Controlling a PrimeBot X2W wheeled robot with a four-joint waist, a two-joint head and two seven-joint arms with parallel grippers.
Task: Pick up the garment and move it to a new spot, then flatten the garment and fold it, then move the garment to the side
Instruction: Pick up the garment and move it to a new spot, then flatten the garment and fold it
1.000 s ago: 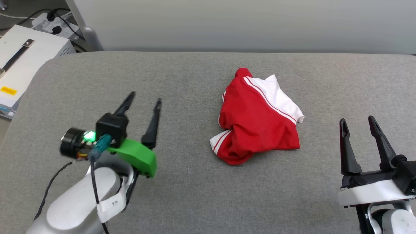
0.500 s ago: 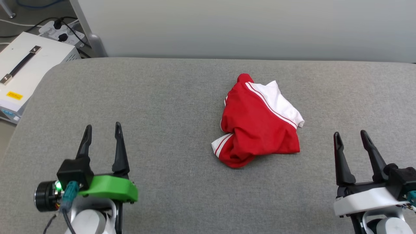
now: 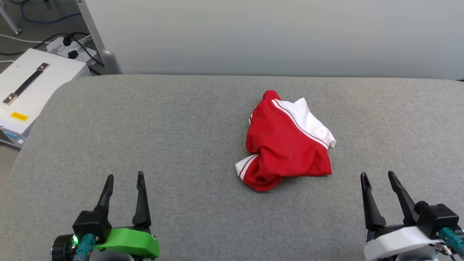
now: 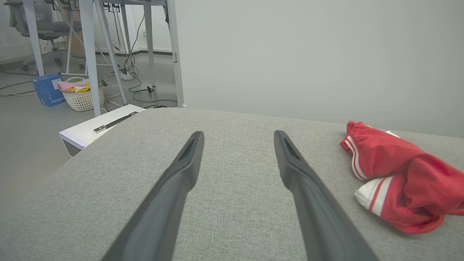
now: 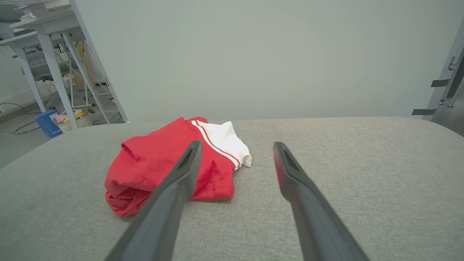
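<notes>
The garment is a red shirt with a white sleeve and red-and-white striped trim, lying crumpled in a heap right of the middle of the grey padded table. It also lies at the right in the left wrist view, garment, and left of centre in the right wrist view, garment. My left gripper stands open at the lower left, well clear of it. My right gripper is open at the lower right, just right of and nearer than the heap. Both hold nothing.
A white case with a black handle sits on the floor past the table's left edge, beside a power strip with cables. A pale wall runs behind the table. Desk legs, a basket and a blue box stand farther left.
My left arm has drawn back from a raised, tilted pose near the table's middle-left to the lower left corner. The right gripper has also dropped lower in view. The camera has tipped; the garment lies as before.
</notes>
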